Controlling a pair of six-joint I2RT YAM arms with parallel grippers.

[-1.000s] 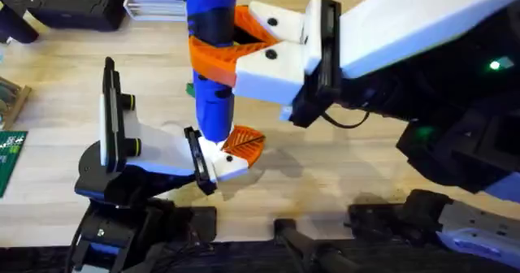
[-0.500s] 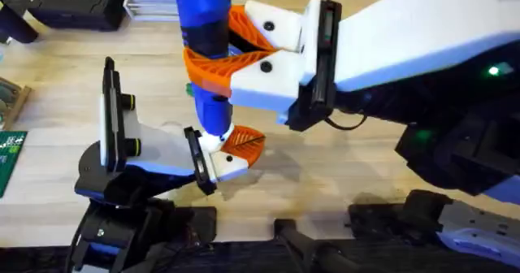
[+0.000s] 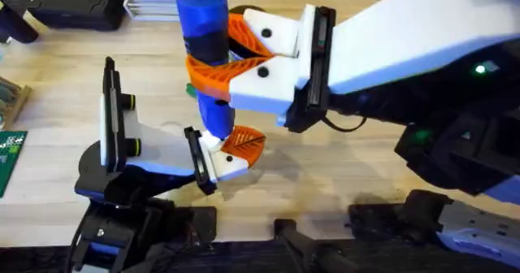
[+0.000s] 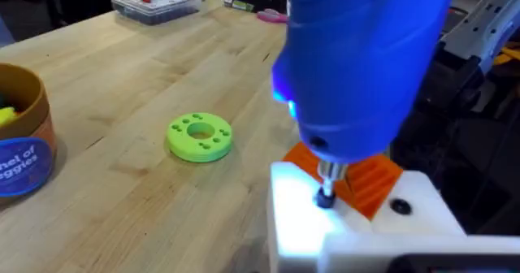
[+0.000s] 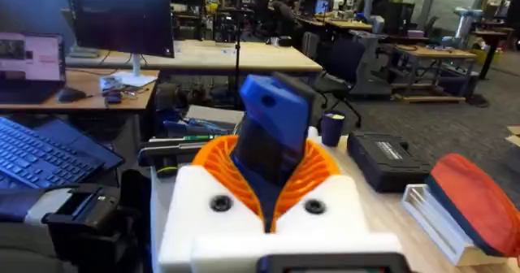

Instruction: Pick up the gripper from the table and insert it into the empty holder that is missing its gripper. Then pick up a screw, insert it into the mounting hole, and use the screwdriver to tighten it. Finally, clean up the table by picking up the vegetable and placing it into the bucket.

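My right gripper (image 3: 215,52) is shut on the blue screwdriver (image 3: 205,29) and holds it upright, with orange ribbed pads on both sides of its body (image 5: 272,139). The metal tip presses on a small dark screw (image 4: 325,197) in the white holder (image 4: 296,216). This holder (image 3: 231,166) sits at the end of my left arm. The orange ribbed gripper (image 4: 370,179) is seated against it and shows beside the tip (image 3: 242,145). The bucket (image 4: 20,147) stands off to one side, with a yellow-green piece just inside its rim. The vegetable is out of view.
A lime-green disc with holes (image 4: 200,136) lies on the wood between the bucket and the holder. A black case (image 3: 73,1) sits at the back left and a green circuit board (image 3: 10,159) at the left edge. A clear tray (image 4: 154,1) and pink scissors (image 4: 272,15) lie farther off.
The right gripper and the screwdriver have shifted slightly left, and the screwdriver's top leans a little more. Its tip stays on the holder. The left arm has not moved.
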